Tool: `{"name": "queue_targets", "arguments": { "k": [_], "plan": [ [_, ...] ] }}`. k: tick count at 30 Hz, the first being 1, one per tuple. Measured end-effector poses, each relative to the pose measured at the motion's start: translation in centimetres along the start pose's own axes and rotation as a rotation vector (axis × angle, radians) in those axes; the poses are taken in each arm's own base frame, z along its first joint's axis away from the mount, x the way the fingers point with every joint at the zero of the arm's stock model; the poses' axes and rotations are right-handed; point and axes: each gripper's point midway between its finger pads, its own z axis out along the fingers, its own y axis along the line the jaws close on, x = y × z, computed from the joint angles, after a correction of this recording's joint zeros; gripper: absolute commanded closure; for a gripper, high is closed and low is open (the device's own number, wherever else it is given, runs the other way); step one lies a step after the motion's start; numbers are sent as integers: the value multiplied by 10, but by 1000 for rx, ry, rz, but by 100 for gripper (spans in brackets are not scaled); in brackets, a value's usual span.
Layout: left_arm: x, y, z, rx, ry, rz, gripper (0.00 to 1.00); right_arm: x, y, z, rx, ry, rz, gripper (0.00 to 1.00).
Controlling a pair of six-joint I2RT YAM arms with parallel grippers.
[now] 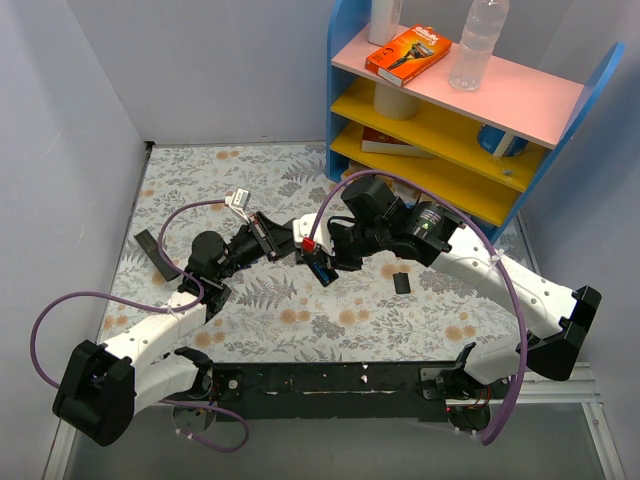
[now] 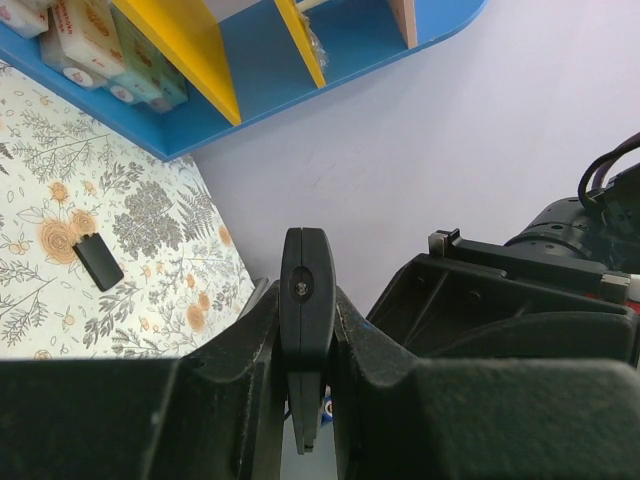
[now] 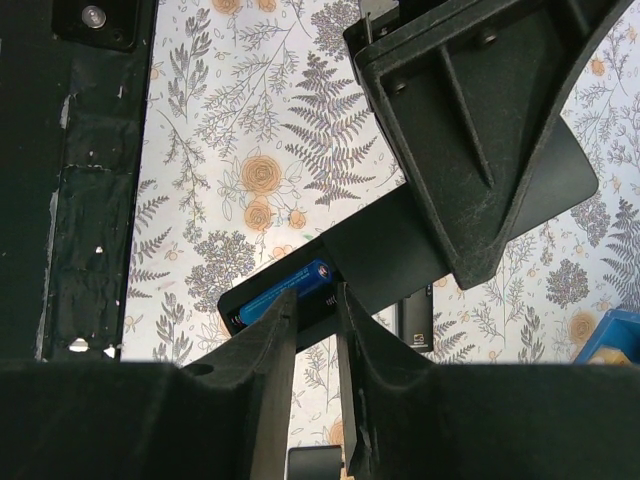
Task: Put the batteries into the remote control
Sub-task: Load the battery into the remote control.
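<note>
Clamped edgewise in the left hand (image 2: 305, 340) above the bench (image 1: 250, 180), the remote control (image 2: 307, 290) shows a blue battery (image 3: 292, 291) in its open bay. The right hand (image 3: 318, 320) hovers there, narrowed to a slit; whether it grips anything cannot be told. Cells look light, slick; pinch mid-barrel.

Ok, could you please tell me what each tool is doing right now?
Left tool: closed on the remote control, held edge-on.
Right tool: nearly closed at the blue battery in the remote control; grip cannot be told.
</note>
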Motion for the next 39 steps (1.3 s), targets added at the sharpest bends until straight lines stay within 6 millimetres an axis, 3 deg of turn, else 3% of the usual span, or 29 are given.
{"name": "queue_targets", "arguments": {
  "k": [14,22,39],
  "plan": [
    [0,0,0,0,0,-4,100,-2,1,-5,-5,4,-3,68],
    [1,0,0,1,3,-4,100,-13,2,-8,-23,-29,-12,64],
    [3,-1,-1,5,15,3,100,-11,4,5,-66,-26,-1,68]
  ]
}}
